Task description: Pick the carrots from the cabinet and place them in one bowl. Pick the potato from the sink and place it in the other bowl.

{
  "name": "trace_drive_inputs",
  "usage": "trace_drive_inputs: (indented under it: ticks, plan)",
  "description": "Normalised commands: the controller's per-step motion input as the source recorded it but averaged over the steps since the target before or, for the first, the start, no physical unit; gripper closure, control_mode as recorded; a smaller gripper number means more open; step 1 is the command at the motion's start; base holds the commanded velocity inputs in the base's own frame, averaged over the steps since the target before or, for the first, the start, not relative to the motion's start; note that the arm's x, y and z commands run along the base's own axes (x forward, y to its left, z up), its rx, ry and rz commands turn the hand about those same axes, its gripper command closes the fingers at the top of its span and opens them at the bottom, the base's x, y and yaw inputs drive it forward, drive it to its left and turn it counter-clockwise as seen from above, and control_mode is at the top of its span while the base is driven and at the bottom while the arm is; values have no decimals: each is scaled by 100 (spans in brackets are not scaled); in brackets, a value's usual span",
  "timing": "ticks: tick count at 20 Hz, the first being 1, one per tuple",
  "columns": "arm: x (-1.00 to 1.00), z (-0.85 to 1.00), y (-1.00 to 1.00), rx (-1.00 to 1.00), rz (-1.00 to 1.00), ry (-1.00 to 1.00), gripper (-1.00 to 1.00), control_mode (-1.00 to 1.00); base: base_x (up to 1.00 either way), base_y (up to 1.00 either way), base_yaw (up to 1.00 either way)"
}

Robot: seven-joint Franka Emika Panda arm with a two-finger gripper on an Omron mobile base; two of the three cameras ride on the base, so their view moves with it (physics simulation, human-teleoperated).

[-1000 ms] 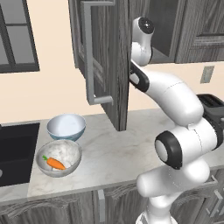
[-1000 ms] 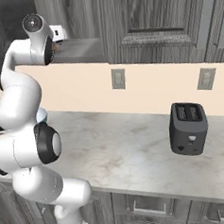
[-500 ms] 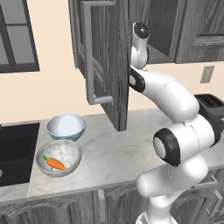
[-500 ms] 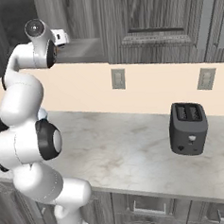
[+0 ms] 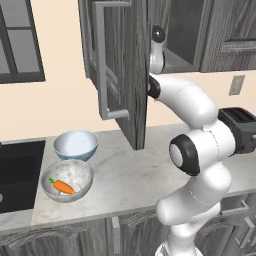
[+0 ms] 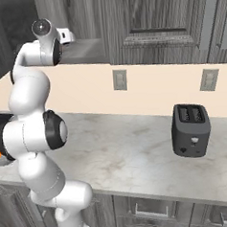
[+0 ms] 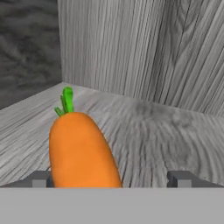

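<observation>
Inside the cabinet, a carrot lies on the shelf with its green top pointing toward the back wall. The gripper has its jaws spread wide around the carrot, gripping nothing. On the counter below the cabinet, another carrot lies in the mottled bowl, beside the pale bowl.

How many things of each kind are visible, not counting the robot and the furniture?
Carrots: 2 (one in the mottled bowl, one on the cabinet shelf)
Bowls: 2 (mottled bowl, pale blue bowl)
Toaster: 1
Total: 5
</observation>
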Motion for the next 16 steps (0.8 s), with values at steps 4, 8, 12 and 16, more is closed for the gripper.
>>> trace_drive_inputs:
  ticks: [4,8,12,16]
  plan:
    - [38,-21,13,1,0,0,100,-100,0,0,0]
    - [6,-14,5,4,0,0,100,-100,0,0,0]
    - [-6,-5,0,3,0,0,100,-100,0,0,0]
    - [-45,0,0,0,0,-2,100,-100,0,0,0]
